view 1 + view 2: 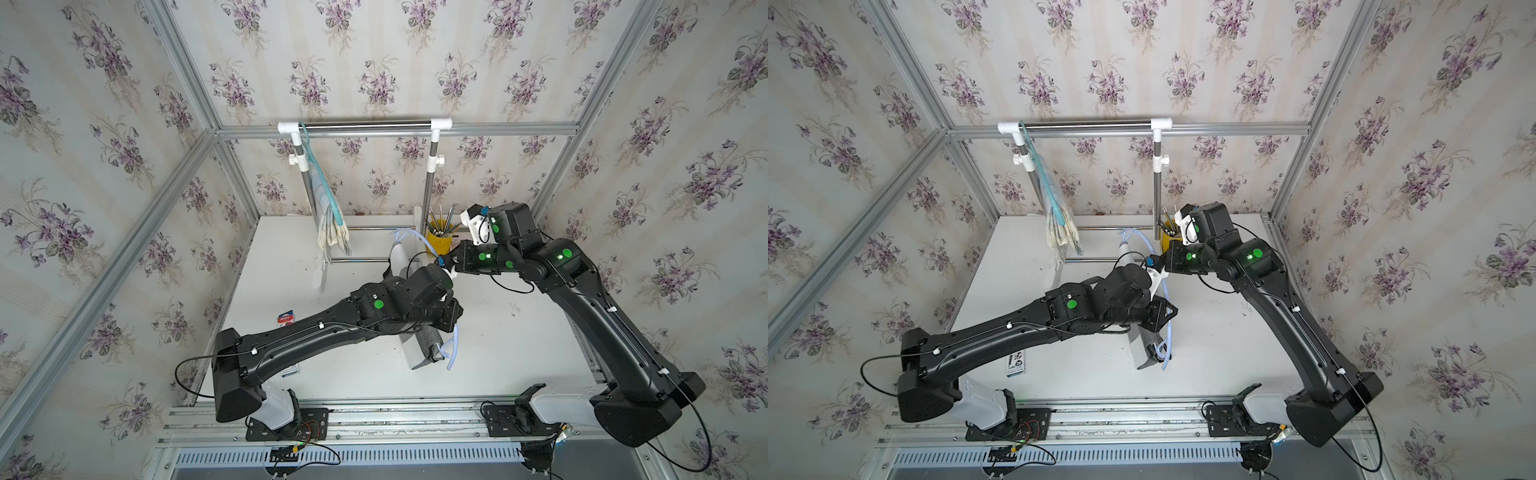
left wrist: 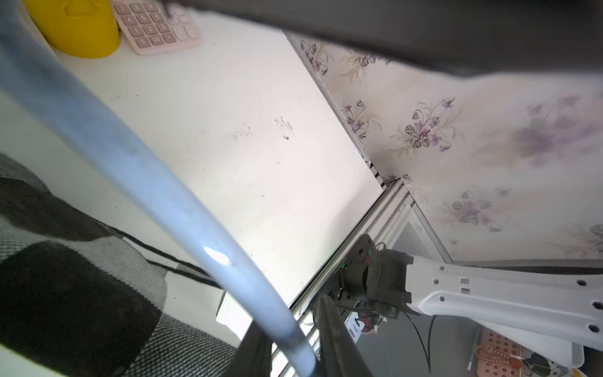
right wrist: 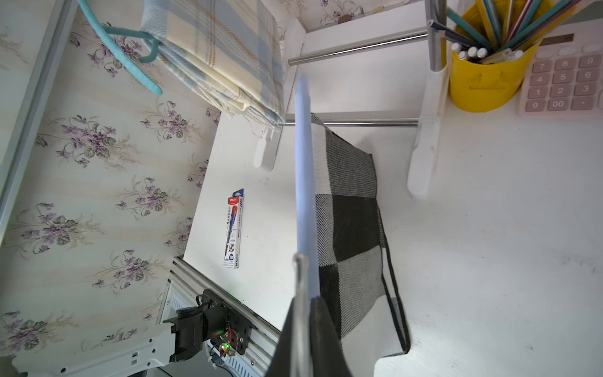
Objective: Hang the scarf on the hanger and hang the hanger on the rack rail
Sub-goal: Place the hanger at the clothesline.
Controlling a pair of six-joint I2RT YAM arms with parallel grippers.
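The right pincer (image 3: 308, 293) is clamped on the pale blue hanger (image 3: 303, 163), whose bar runs straight out ahead of its tips. The black, grey and white checked scarf (image 3: 352, 222) drapes over that bar just beyond the tips and falls away to one side. The left pincer (image 2: 290, 323) straddles the hanger's tube with the scarf close beside it; whether its jaws actually press the tube cannot be told.

The scarf (image 3: 352, 228) is checked black, grey and white; the hanger (image 3: 304, 163) pale blue.
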